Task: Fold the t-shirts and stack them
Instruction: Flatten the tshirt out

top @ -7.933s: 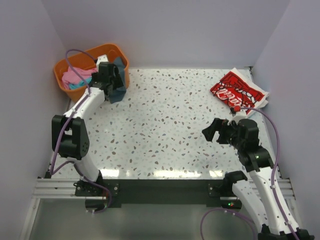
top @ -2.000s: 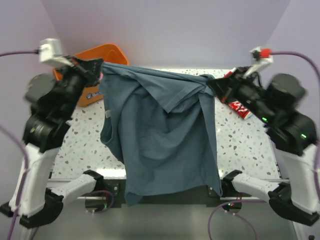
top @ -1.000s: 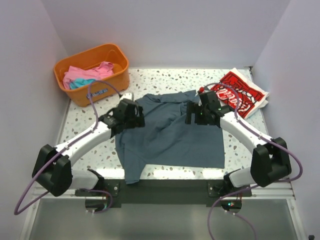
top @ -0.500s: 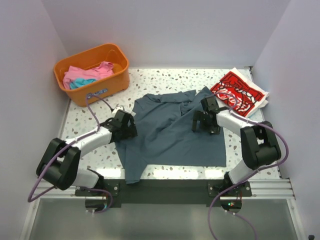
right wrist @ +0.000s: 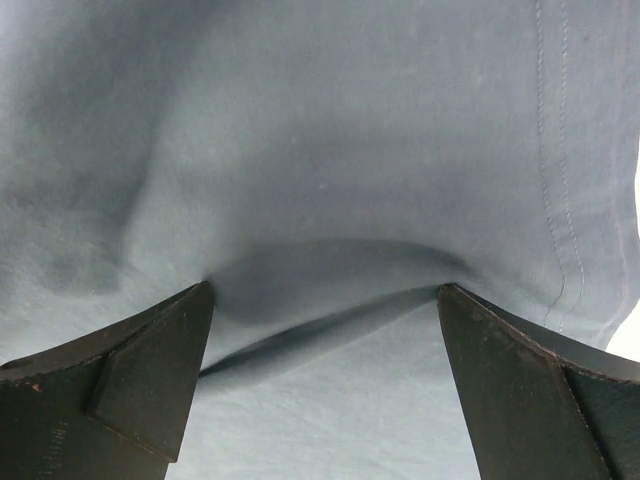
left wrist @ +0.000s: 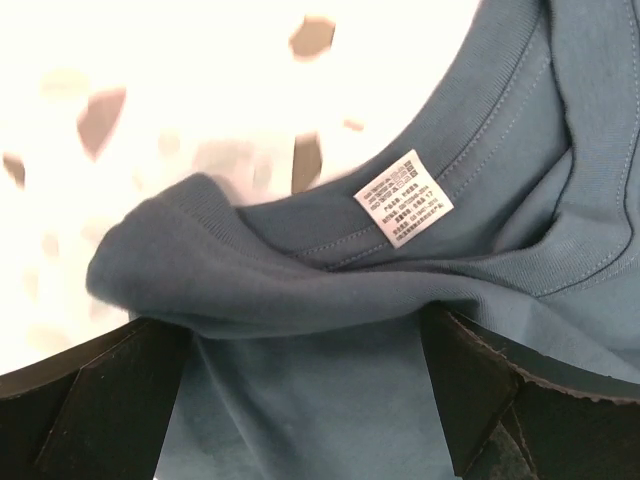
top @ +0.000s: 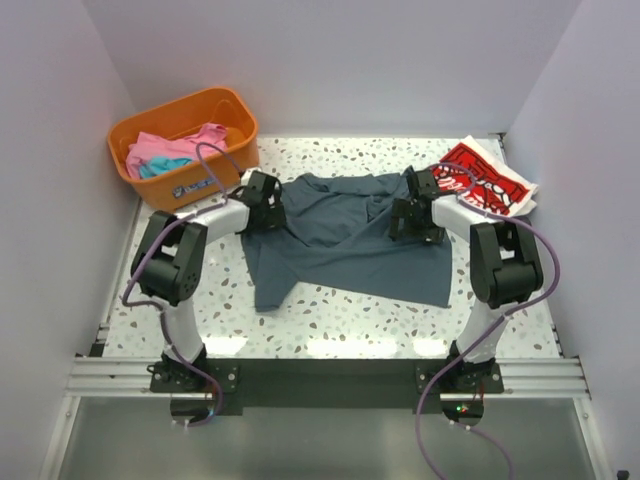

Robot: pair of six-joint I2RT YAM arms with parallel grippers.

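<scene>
Lying on the table (top: 330,165): the slate-blue t-shirt (top: 345,250) was spread across the middle, rumpled, one corner trailing toward the near left.
Collar: ribbed and folded over, it carried a white label (left wrist: 404,197) inside.
Left gripper (top: 270,210): it sat on the shirt's left end, fingers (left wrist: 100,400) wide apart, cloth bunched between them.
Right gripper (top: 410,217): it pressed on the right end, fingers spread, a shallow fold between.
Red t-shirt (top: 482,185): it lay at the far right.
Pink t-shirt (top: 150,150): it was in the orange basket (top: 175,190).

Bright, even light; tabletop (left wrist: 200,60) overexposed, t-shirt (right wrist: 320,150) folds shadowed.
</scene>
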